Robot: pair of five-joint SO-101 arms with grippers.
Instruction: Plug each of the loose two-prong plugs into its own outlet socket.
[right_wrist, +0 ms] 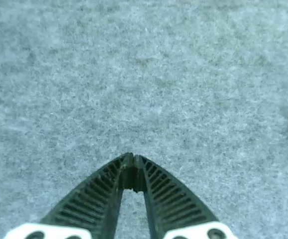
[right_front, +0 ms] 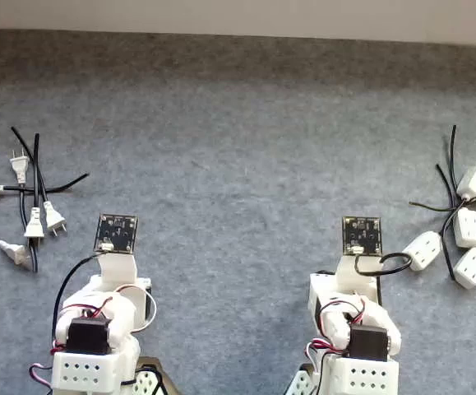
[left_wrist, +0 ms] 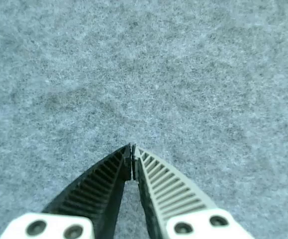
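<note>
Nothing is plugged in yet, so I judge the step in hand to be the first pick-up. The left gripper (left_wrist: pixel 133 149) is clenched, tips meeting with nothing between them, over bare grey carpet (left_wrist: pixel 144 59). The right gripper (right_wrist: pixel 133 159) is clenched on nothing in the same way. In the high view both arms sit folded at the near edge, one arm (right_front: pixel 98 329) nearer the plugs (right_front: pixel 34 222), the other arm (right_front: pixel 354 329) nearer the sockets (right_front: pixel 469 227). The plugs lie in a loose heap at one side, white heads with black cords (right_front: pixel 36 164) crossing one another. The sockets lie clustered at the opposite side, well apart from the plugs, on their own tangled black leads. To do this well, one gripper should open wide, pick a plug at the edge of the heap whose cord is not pinned under others, and grip its body with the prongs left free. The other should steady a socket with its slots facing the prongs before a straight push. As receptacles, the sockets seem to hold no plug, though their slots are too small to make out.
</note>
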